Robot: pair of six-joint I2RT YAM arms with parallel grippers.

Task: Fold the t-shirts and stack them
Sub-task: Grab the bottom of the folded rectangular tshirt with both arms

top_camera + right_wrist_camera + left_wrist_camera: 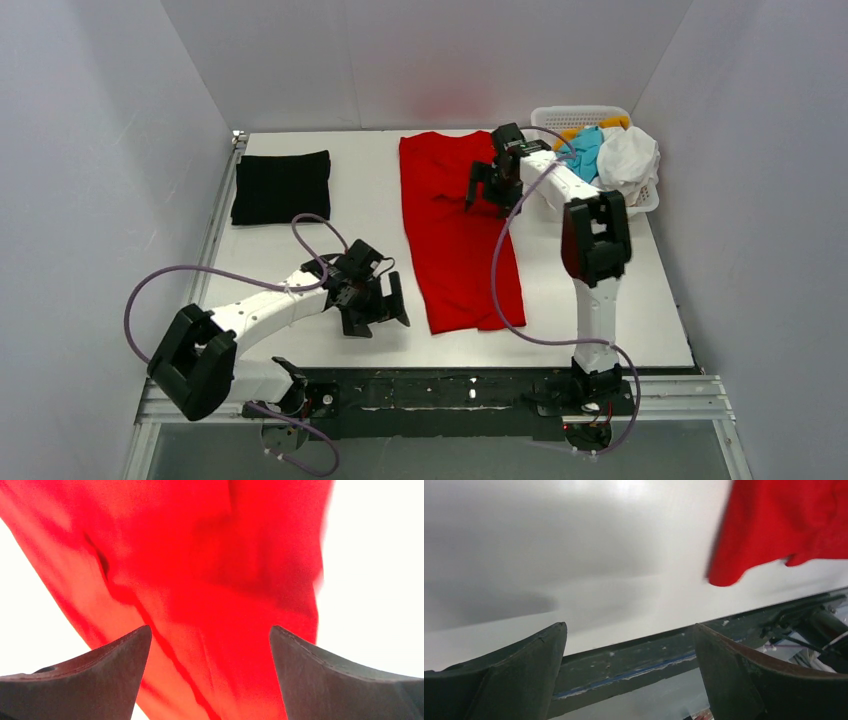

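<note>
Closest to us is the dark rail (450, 392) along the near edge of the white surface (370, 215). Far off on the left lies the black t-shirt (282, 187), folded into a neat rectangle.

Next comes the left end effector (380, 320). Its jaws are wide apart and it holds nothing. It hangs low over the bare surface, just left of the near end of the red t-shirt (455, 240). Its wrist view shows the shirt's near corner (729, 575) up and to the right.

That red t-shirt lies flat in the middle. Its long side runs from the far edge toward the rail.

Over the far part of it, close to its right edge, hangs the right end effector (490, 198). It is open too, with nothing between its jaws. Red cloth fills its wrist view.

On the far right, the white basket (560, 113) holds the cyan t-shirt (585, 150), the white t-shirt (628, 160) and the orange t-shirt (612, 122).

So each arm is near one end of the red shirt, left at the near end and right at the far end. I think a fold along its length comes next.
</note>
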